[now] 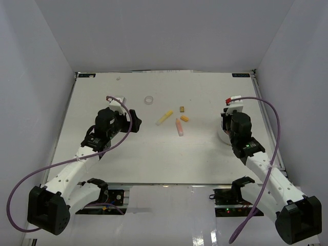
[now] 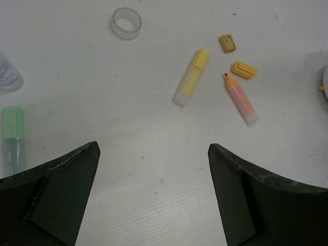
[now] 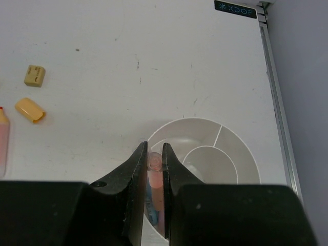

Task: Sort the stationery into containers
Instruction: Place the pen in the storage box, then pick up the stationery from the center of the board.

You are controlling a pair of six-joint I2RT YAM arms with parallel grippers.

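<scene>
— What has the right claw [image 3: 155, 154] got?
— It's pinched narrow on a pinkish pen [image 3: 154, 163], right at the rim of the white tub [image 3: 195, 121], which sits near the right edge of the bench [image 1: 154, 159]. Something blue shows below the pen, possibly another pen; the fingers hide too much to say.
— And the left claw [image 2: 152, 154]?
— Spread wide, holding nothing, over the bench. Mid-bench lie a yellow highlighter [image 2: 191, 78], an uncapped orange marker [image 2: 241, 100] with its cap [image 2: 244, 69] just beside it, and a small eraser [image 2: 227, 43]. The tape ring [image 2: 126, 23] lies nearer the far edge. A green marker [image 2: 13, 138] and a small bottle [image 2: 7, 74] are off to the left.
</scene>
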